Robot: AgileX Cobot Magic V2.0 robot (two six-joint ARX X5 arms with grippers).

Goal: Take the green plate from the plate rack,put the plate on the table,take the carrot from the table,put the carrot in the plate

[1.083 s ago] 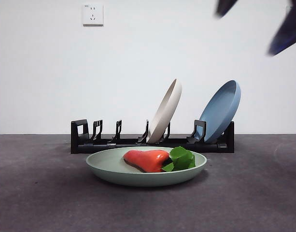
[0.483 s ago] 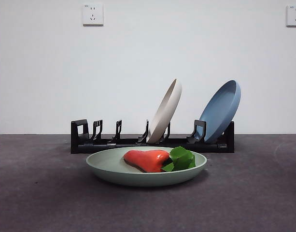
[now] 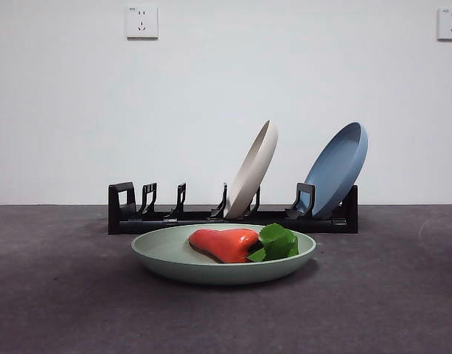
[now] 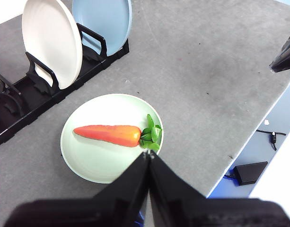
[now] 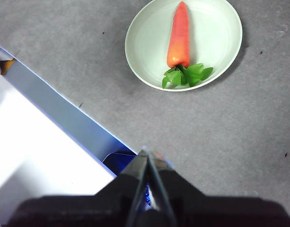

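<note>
In your front view, the green plate (image 3: 223, 254) sits flat on the table (image 3: 63, 295) just before the rack (image 3: 174, 217), with the carrot (image 3: 224, 244) lying in it, leaves to the right. A cream plate (image 3: 252, 171) and a blue plate (image 3: 336, 169) lean in the rack. Neither arm shows here.

Your left wrist view shows the left claw (image 4: 147, 155) closed and empty, raised high, short of the plate.

Your right wrist view shows the right claw (image 5: 146, 152) closed, holding nothing, well apart from the plate, near the table's edge.
</note>
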